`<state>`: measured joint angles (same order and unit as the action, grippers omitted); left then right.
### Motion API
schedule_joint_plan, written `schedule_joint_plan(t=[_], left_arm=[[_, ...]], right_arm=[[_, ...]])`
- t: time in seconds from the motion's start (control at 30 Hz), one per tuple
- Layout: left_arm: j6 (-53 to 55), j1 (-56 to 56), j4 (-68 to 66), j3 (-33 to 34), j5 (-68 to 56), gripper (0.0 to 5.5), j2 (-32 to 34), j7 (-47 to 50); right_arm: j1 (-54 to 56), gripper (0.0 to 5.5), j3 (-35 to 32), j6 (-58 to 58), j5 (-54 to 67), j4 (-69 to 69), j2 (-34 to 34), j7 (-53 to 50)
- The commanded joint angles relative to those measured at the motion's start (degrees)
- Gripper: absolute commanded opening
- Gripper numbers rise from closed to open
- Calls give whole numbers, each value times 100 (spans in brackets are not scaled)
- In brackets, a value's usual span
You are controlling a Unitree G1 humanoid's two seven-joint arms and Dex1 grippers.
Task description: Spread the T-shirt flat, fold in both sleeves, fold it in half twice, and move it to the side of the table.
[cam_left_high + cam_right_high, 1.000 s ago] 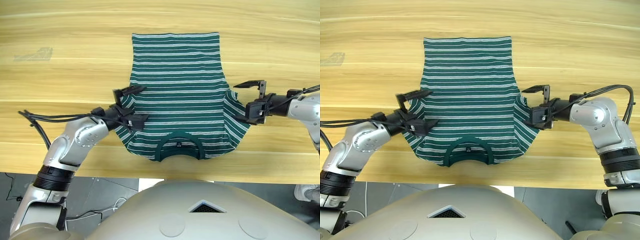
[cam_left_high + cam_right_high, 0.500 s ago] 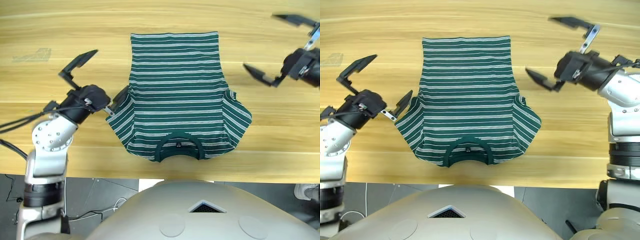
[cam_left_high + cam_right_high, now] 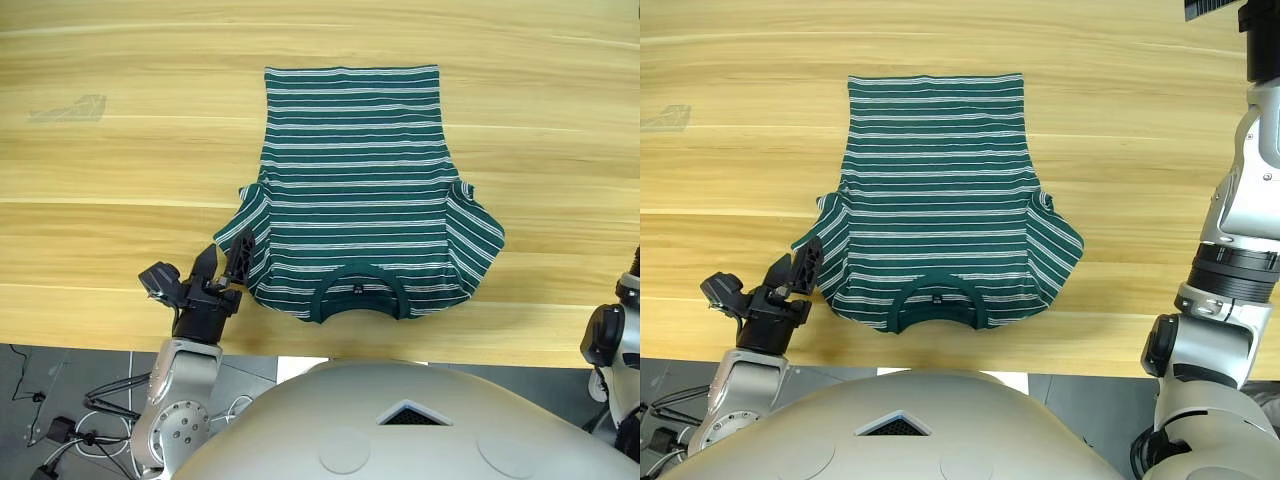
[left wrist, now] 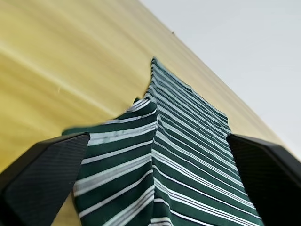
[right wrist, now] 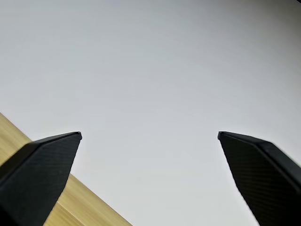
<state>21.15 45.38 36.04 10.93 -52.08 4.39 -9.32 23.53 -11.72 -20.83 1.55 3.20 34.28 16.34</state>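
**Shirt flat on the table, both grippers off it**

The table [image 3: 120, 200] is pale wood. A faint grey mark [image 3: 68, 108] sits on it well to the left of the shirt [image 3: 360, 170]. Cables [image 3: 75, 432] lie on the floor below the near edge. Nothing lies on the shirt.

The shirt lies mid-table, spread flat. Its long axis runs straight away from the robot: the collar [image 3: 357, 290] is close to the near edge and the hem [image 3: 352, 70] is farthest off. The left sleeve [image 3: 243, 212] and right sleeve [image 3: 478, 225] both stick out sideways, unfolded.

The left gripper [image 3: 228, 245] is at the near edge, just beside the left sleeve's lower corner. Its fingers are spread wide and point along the shirt with nothing between them. Whether a fingertip brushes the cloth cannot be told. The right gripper [image 5: 149, 135] is raised high at the far right, well apart from the shirt, its fingers also wide apart and empty.

A second ago each gripper was at a sleeve. Half a second ago both had lifted outward, jaws open. Since then the left arm has dropped back toward the robot and the right arm has swung up and away. The shirt has stayed where it was.
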Motion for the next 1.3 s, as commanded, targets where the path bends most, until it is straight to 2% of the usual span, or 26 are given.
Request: schedule_joint_plan(t=[0.03,0.27,0.63,0.97,1.3], left_arm=[[-144,-269,-287,-98,558,540,-212,415],[-23,-558,-589,-386,1112,540,-233,536],[-247,-874,-1172,53,1458,540,-418,823],[-287,-793,-1095,195,1019,540,-556,484],[-146,-1311,-1623,283,1429,382,-203,479]], right_arm=[[-37,538,-94,39,-33,-125,-3,-47],[-301,538,-185,-82,-151,-204,39,-99],[-630,538,-303,-74,-168,-318,50,-157],[-622,538,-221,-92,-286,-311,-8,-170],[-650,540,-199,-117,-329,-297,-38,-198]])
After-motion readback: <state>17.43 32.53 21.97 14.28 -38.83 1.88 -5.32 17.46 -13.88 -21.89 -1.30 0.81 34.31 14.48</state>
